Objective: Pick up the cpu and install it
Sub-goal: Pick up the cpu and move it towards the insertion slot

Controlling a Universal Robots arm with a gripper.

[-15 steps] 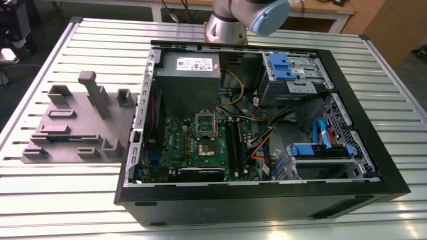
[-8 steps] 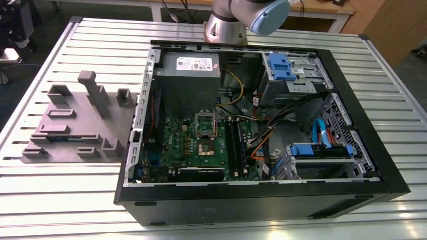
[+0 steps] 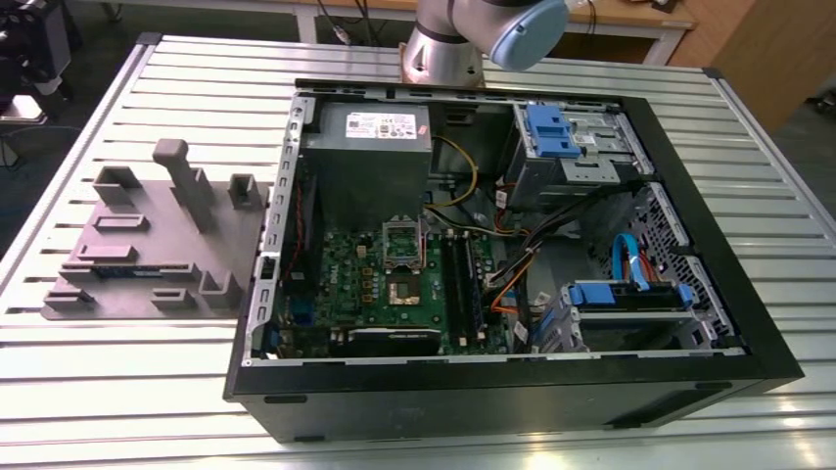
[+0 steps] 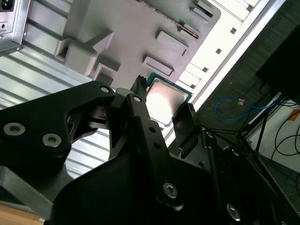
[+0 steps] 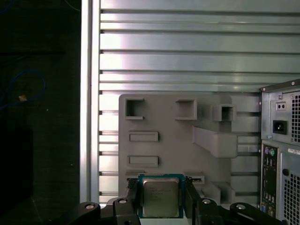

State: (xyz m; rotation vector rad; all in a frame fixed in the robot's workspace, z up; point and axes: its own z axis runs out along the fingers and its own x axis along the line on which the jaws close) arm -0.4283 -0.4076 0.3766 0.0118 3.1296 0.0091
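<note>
The cpu (image 5: 160, 197) (image 4: 165, 99) sits between the fingers (image 5: 190, 199) of your gripper (image 5: 161, 183) (image 4: 163, 96) in both wrist views, metal top facing the first wrist camera, green rim showing round it. The claw is pinching it: one black finger is pressed on each of two opposite edges. The chip is well clear of the surface behind it, not resting on it. Behind the chip is the grey fixture plate (image 5: 168, 140) (image 4: 131, 28), with its raised blocks and shallow slots; the cpu is at that plate's edge. The plate lies on the slatted aluminium table (image 3: 196, 88), at the exterior view's left, just beside the open computer case (image 3: 523, 392). The first wrist view catches that case's rear panel (image 5: 281, 164) beside the plate. Inside the case, in the exterior view, the green motherboard (image 3: 352, 284) lies left of centre, the socket (image 3: 405, 286) is uncovered, and the hinged metal frame (image 3: 401, 235) is flipped up just above it. The grey power supply (image 3: 372, 157) is above that, and the arm (image 3: 457, 39) is at the top of the frame.
</note>
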